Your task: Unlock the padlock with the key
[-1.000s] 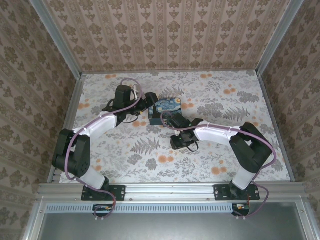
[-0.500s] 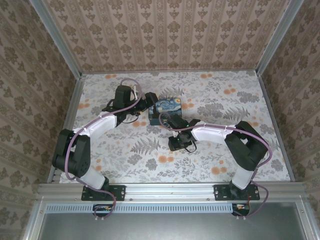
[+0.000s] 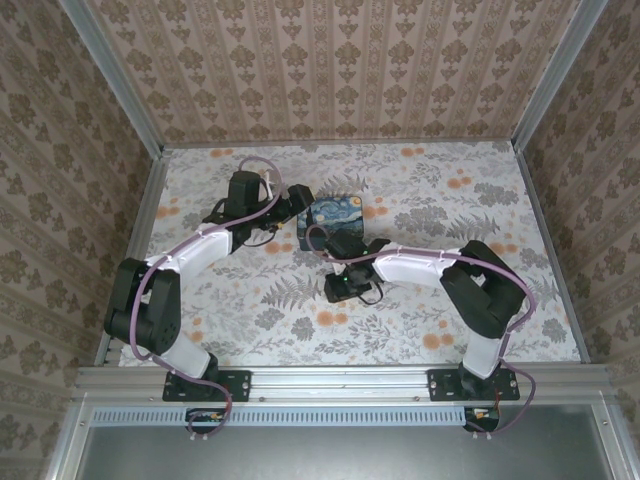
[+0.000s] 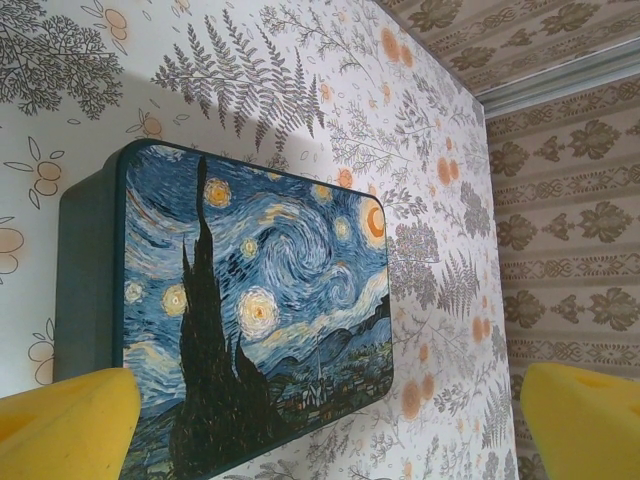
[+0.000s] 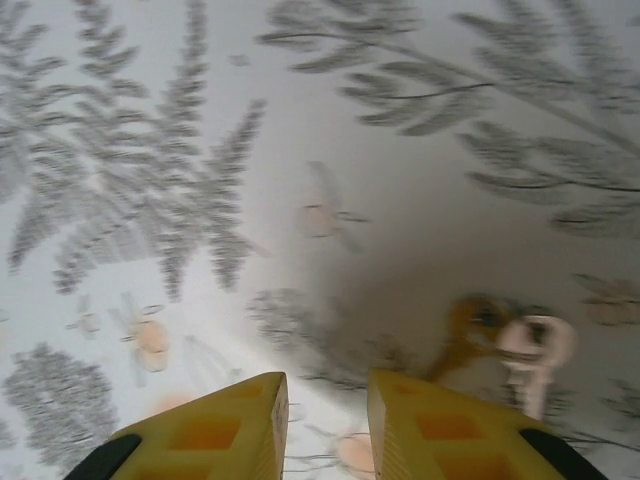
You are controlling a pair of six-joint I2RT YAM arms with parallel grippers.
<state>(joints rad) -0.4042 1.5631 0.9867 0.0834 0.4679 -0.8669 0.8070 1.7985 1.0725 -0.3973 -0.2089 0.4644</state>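
In the right wrist view a small blurred brass-and-pale object lies on the tablecloth just right of my right gripper. I cannot tell whether it is the padlock, the key or both. The yellow fingers stand a narrow gap apart with only cloth between them. From above, the right gripper points down at the cloth in front of the Starry-Night box. My left gripper sits at the box's left end. Its fingers are spread wide, the box lying ahead between them, untouched.
The floral tablecloth covers the table, with patterned walls on three sides and a metal rail along the near edge. Purple cables loop over the left arm. Bare cloth lies to the right and near side of the box.
My right gripper has slid left. The left arm and the box have not moved.
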